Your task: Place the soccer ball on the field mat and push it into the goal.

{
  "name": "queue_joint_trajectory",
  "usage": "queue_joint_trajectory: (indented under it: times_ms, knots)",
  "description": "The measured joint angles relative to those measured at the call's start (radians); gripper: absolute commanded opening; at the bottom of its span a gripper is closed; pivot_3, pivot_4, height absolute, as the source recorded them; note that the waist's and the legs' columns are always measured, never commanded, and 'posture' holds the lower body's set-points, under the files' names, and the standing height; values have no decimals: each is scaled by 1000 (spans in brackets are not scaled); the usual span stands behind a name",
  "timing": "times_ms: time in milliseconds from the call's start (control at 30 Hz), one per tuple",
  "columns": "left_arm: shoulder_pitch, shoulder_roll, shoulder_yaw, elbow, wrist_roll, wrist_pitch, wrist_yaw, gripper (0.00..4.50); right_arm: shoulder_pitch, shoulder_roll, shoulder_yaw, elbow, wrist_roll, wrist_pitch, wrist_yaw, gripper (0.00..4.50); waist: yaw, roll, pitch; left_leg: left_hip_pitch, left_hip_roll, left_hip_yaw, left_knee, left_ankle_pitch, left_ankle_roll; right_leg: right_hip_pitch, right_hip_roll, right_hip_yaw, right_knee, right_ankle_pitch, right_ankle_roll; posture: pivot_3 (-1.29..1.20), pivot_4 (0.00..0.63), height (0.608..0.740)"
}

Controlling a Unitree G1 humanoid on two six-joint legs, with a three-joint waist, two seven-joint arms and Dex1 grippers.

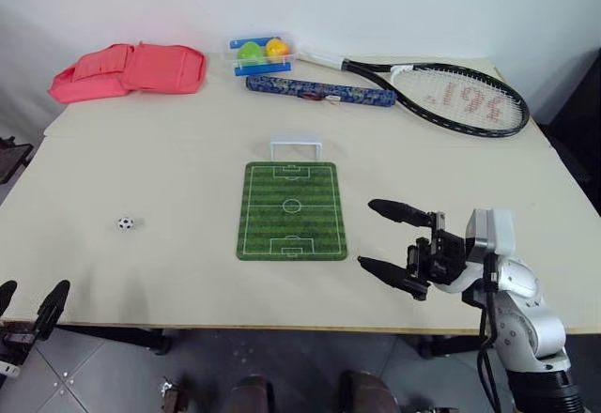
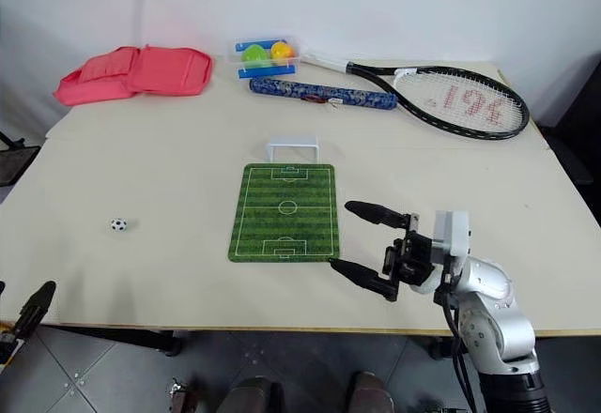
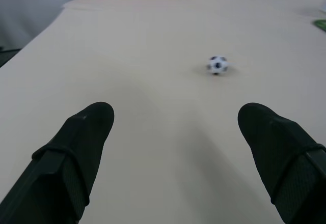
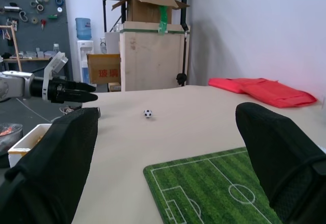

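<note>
Presently, the stock on the bench (image 1: pixel 188 150) stood as follows.

Item: soccer ball (image 1: pixel 126 223), tiny, white with black patches. It lay on bare bench well to the left of the field mat (image 1: pixel 292 210), touching nothing. Judged very light, hard and smooth, free to roll at the slightest nudge; best taken across its middle with one finger on each side, closing gently so it would not squirt out.

Item: field mat, flat, green and striped, at mid-bench. The goal (image 1: pixel 296 144), a small white frame, stood just beyond the mat's far end; whether it touched the mat's edge could not be told.

Item: left gripper (image 1: pixel 31 301), at the bench's near left edge, jaws spread wide and empty, pointing toward the ball, which sat ahead of it and apart.

Item: right gripper (image 1: pixel 381 237), just right of the mat's near corner, jaws spread, holding nothing.

Sundry, far side: pink bag (image 1: pixel 129 69), clear box (image 1: pixel 261 52) with coloured balls, blue patterned sleeve (image 1: pixel 319 91), tennis racket (image 1: pixel 451 97).

Obscured: the left arm was cut off by the picture's edge, leaving little beyond its fingers. The ball's seams were too small to make out.
</note>
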Motion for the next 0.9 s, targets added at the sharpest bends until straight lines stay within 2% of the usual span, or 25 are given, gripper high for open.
queue_joint_trajectory:
  times_ms: [167,333,500,733,833,900]
  knots:
    - [-104,49,-68,-23,-21,103,30,4453,17,0,-3,71,-57,-83,45,4500,15,-1,0,0,0,2,1,0,0,-3,0,3,3,0,0,0,150,740]
    - [-300,154,-169,21,61,117,86,4453,31,-2,-10,128,-102,-142,59,4500,3,-1,-1,2,0,8,0,0,0,-5,1,8,3,1,0,0,150,740]
    - [-535,204,-329,253,170,131,88,4453,80,-2,-30,156,-107,-175,69,4500,-3,-1,-1,2,1,9,-2,0,0,-6,3,9,3,1,0,0,150,740]
    - [-606,235,-408,435,251,112,62,4453,108,5,-23,144,-111,-182,60,4500,-25,-1,-1,3,2,13,-2,-1,0,-7,4,12,3,1,0,0,150,740]
    - [-620,236,-414,467,266,89,64,3870,121,6,-22,132,-114,-182,40,4500,-18,-1,-1,3,2,13,-1,-1,0,-7,4,13,3,1,0,0,150,740]
    - [-621,236,-415,471,267,90,63,3237,131,6,-21,104,-117,-180,21,4500,-14,-1,-1,3,2,13,-1,-1,0,-7,4,13,4,1,0,0,150,740]
